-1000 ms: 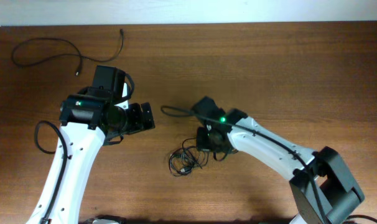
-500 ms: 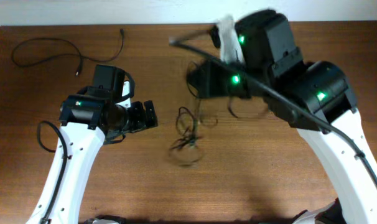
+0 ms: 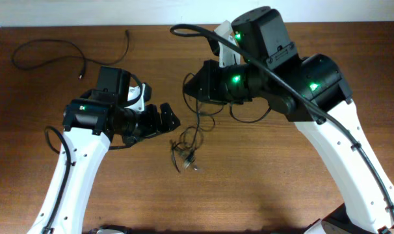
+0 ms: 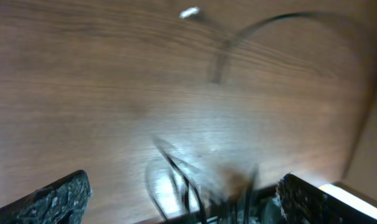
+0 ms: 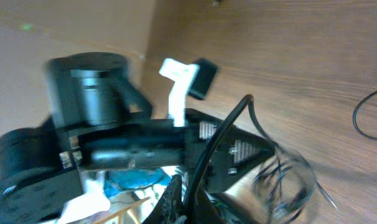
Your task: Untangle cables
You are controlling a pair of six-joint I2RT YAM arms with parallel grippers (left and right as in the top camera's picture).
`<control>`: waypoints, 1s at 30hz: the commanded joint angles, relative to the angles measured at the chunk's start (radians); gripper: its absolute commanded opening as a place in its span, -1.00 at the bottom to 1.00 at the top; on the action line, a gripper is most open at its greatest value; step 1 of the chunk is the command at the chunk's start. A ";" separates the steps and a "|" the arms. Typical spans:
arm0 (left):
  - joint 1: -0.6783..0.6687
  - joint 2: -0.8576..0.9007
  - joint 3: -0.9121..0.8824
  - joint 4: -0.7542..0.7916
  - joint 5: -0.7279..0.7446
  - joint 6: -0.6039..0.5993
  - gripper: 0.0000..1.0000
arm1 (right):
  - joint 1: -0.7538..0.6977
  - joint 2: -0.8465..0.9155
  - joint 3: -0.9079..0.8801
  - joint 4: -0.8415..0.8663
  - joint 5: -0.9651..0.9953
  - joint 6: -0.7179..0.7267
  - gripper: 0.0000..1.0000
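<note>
Right gripper [image 3: 189,86] clenched on cables [image 3: 186,144]; tangle hangs below it mid-table, shifted slightly left. Left gripper [image 3: 170,119], released wide, has advanced right, near tangle. Loose cord [image 3: 47,47] unmoved, far left.

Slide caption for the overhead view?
Right tool holds up the cable tangle; open left tool sits beside it.

Thin black cords [image 3: 192,138] show dark just below the black right gripper [image 3: 190,88], against a mid-brown wooden table [image 3: 262,188] with fine straight grain. The left gripper [image 3: 173,120] is black too. Both arms [image 3: 70,169] are white with black joints and small green lights [image 3: 235,80]. One plug tip [image 4: 190,12] is silvery white.
</note>
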 commanded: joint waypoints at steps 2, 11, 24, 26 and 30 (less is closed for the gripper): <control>0.003 0.000 0.002 0.021 0.169 0.003 0.98 | 0.012 0.006 0.002 -0.014 0.111 0.001 -0.92; 0.002 0.000 0.002 0.035 0.247 0.005 0.98 | 0.013 0.009 0.002 0.102 -0.082 0.031 -0.92; -0.098 0.003 0.002 0.007 -0.174 0.005 0.98 | -0.272 -0.013 0.005 0.988 -0.571 0.652 -0.92; -0.098 0.016 0.002 0.000 -0.199 0.005 0.98 | -0.323 -0.031 0.005 1.046 -0.571 0.732 -0.92; -0.098 0.079 0.002 0.000 -0.195 -0.003 0.98 | -0.324 -0.051 0.005 1.008 -0.617 0.646 -0.92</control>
